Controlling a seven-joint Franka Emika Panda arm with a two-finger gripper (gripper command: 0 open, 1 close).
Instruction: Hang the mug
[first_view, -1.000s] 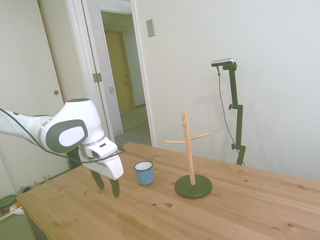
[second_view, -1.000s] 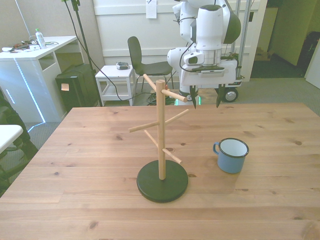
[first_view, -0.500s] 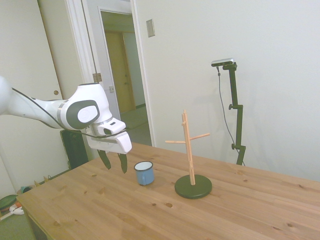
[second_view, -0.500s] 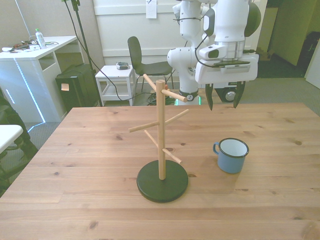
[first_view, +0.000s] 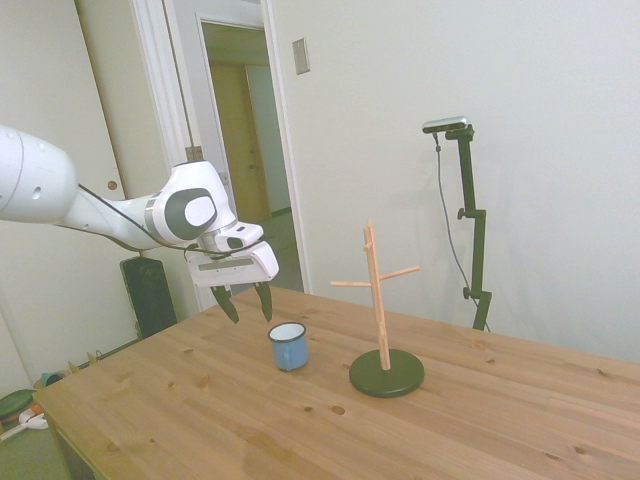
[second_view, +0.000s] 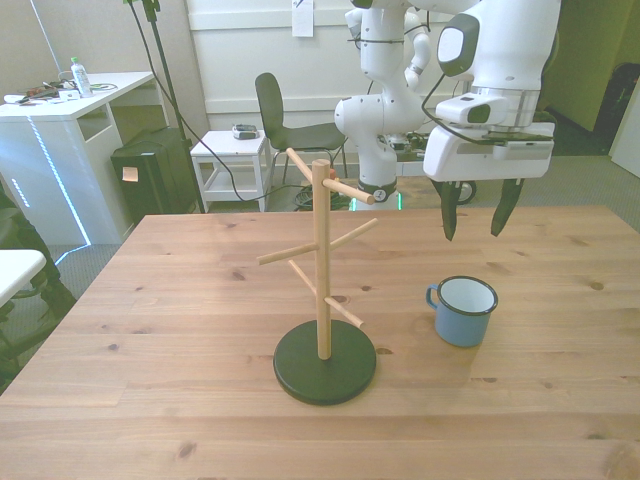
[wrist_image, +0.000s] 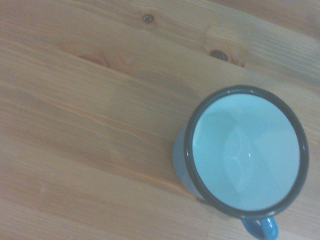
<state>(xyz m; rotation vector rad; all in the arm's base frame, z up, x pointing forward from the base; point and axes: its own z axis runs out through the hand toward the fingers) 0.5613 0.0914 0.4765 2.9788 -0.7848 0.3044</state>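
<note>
Since a second ago, my arm has swung from low over the near part of the wooden table (second_view: 180, 400) up and across toward the mug; the mug and the stand have not moved. My two-finger pincer (first_view: 247, 300) (second_view: 476, 212) now hangs in the air above the table with its dark fingers (second_view: 449, 212) pointing down and spread wide, holding nothing. It sits higher than the small blue enamel mug with a white inside and dark rim (first_view: 288, 346) (second_view: 464, 311) (wrist_image: 240, 155) and clear of it, not touching. That mug stands upright on the table, its handle turned toward the front view's left, facing the stand. Near it, on the front view's left, stands the tall wooden peg stand on a dark round base (first_view: 381, 320) (second_view: 322, 290), much taller than the mug, with bare pegs angling outward. From the wrist camera, I look nearly straight down into the mug's open mouth, with bare wood grain around it.
</note>
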